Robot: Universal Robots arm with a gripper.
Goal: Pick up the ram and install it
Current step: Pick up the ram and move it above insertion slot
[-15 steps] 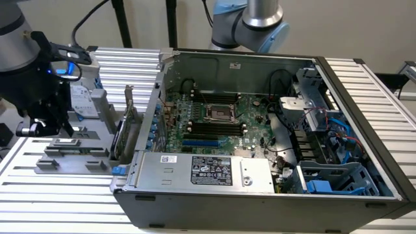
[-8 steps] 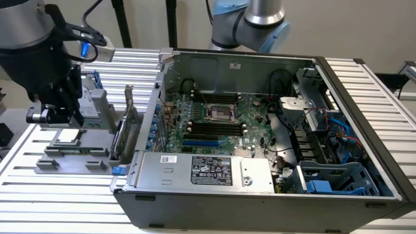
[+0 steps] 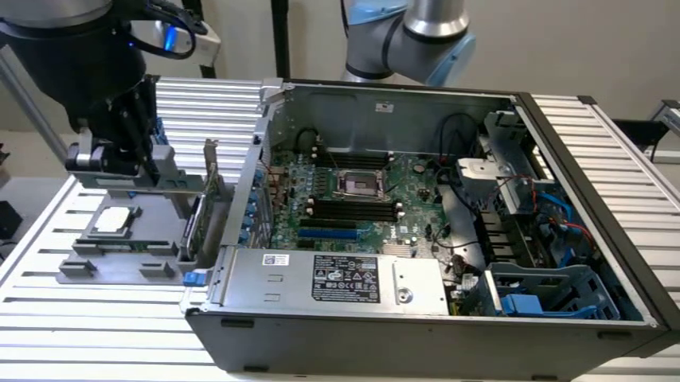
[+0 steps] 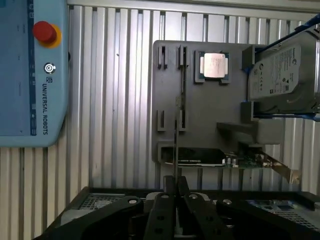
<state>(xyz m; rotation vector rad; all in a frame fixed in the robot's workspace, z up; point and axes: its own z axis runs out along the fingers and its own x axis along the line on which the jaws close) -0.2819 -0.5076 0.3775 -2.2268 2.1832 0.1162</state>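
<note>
pinching the ram (image 4: 175, 145) in the closed hand (image 4: 175, 181) over the grey tray (image 4: 200, 115) (stick edge-on), needing upright, untwisted carrying, square to the memory slots (image 3: 351, 208).

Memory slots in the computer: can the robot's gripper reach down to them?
Probably yes. The case lies open, and the memory slots sit bare beside the processor socket, no cables crossing them. The gripper, closed on the ram, hangs at the exterior view's left with free space between.

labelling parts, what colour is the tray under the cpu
Grey tray, best seen in the wrist view.
</note>
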